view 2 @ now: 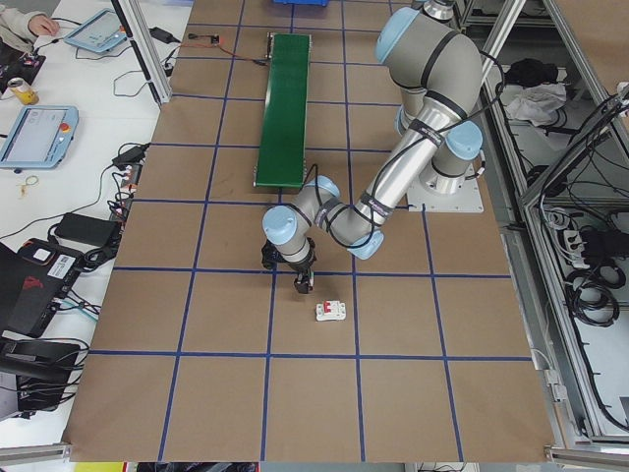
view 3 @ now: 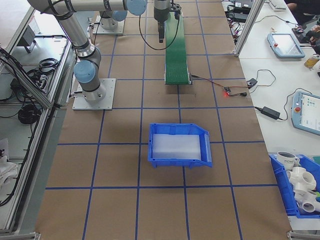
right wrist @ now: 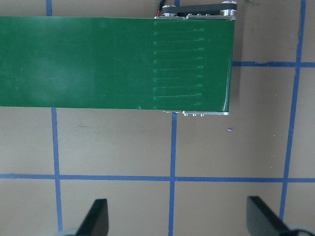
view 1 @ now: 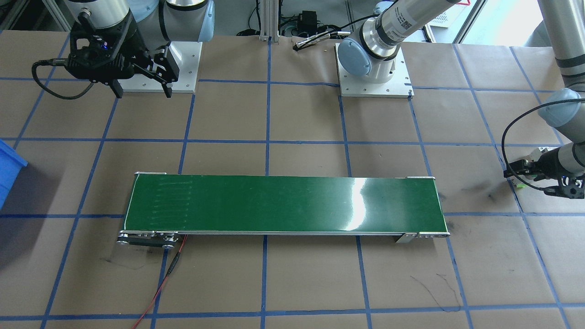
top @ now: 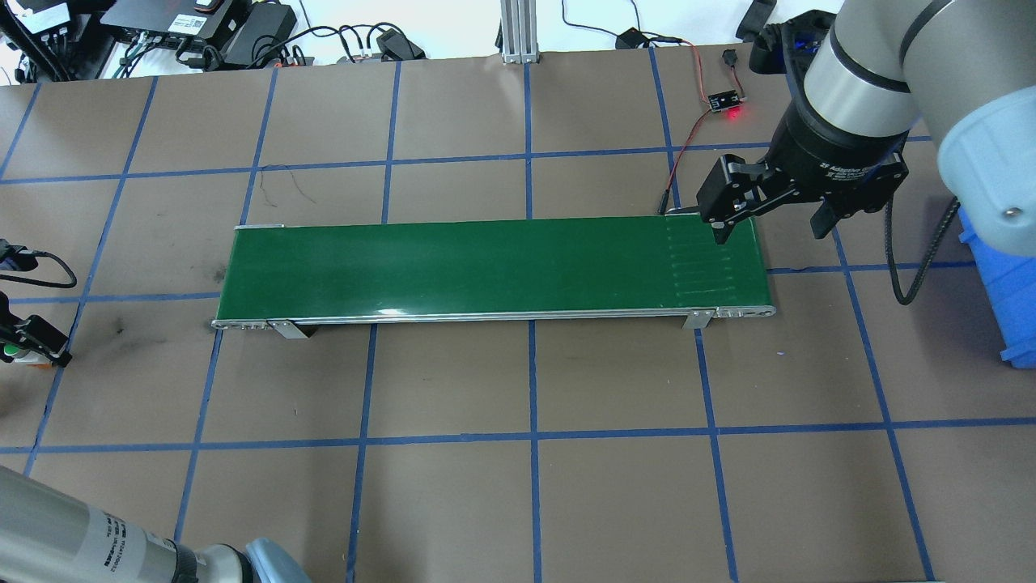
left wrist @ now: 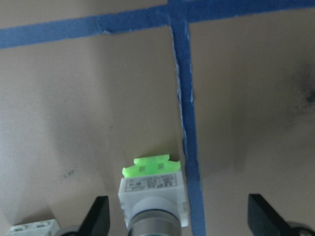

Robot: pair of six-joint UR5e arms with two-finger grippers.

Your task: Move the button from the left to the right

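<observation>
The left gripper [left wrist: 177, 221] stood open around the button [left wrist: 153, 189] (green-trimmed, on the paper), while the right gripper [top: 773, 225] hung open over the paper beside the conveyor belt [top: 486, 263].

A brown-paper desk [top: 486, 486] gridded with blue tape carries a green conveyor belt [top: 486, 263]; the button [left wrist: 153, 189] stands on it between the left fingers [left wrist: 96, 216], a white circuit breaker [view 2: 331, 312] and blue bin [view 3: 179, 145] elsewhere.
</observation>
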